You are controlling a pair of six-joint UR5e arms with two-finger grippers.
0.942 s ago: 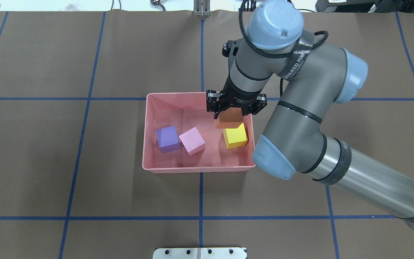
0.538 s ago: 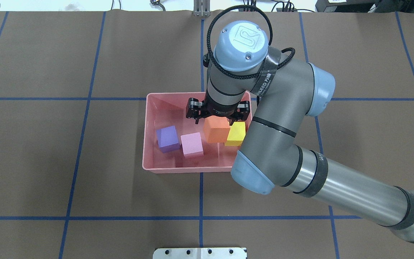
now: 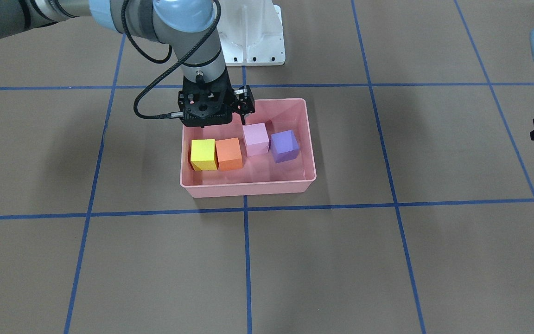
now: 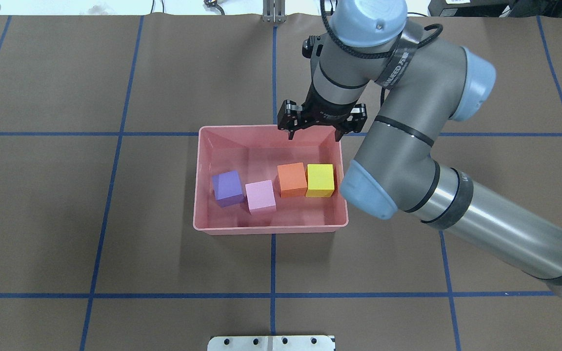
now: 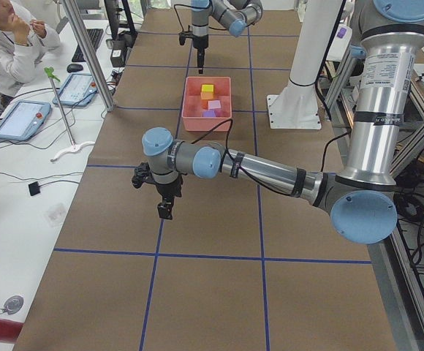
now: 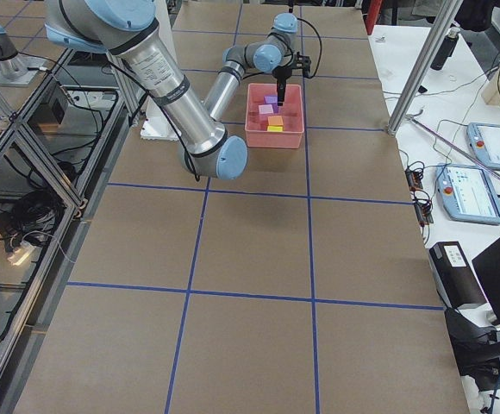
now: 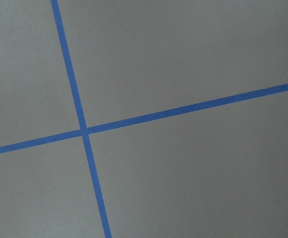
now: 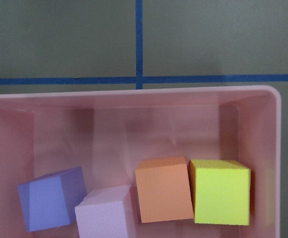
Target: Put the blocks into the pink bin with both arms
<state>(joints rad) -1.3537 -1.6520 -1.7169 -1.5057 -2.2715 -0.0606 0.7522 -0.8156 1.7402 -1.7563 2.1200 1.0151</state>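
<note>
We see a salmon-pink bin (image 4: 271, 228) with a purple block (image 4: 228, 187), a pale pink-lilac block (image 4: 260, 196), an orange block (image 4: 292, 179) and a yellow block (image 4: 320, 180). The worktop (image 4: 42, 219) is brown with a grid of blue tape lines (image 4: 115, 295). The right arm (image 4: 495, 234) is grey with light-blue joint caps, its end effector (image 4: 314, 137) black.

Bright even overhead light. Soft diffuse shadows on the table (image 4: 115, 219) around the pink bin (image 4: 202, 161). Mild sheen on bin floor. Far desk edge blown white. Wrist views slightly soft.
</note>
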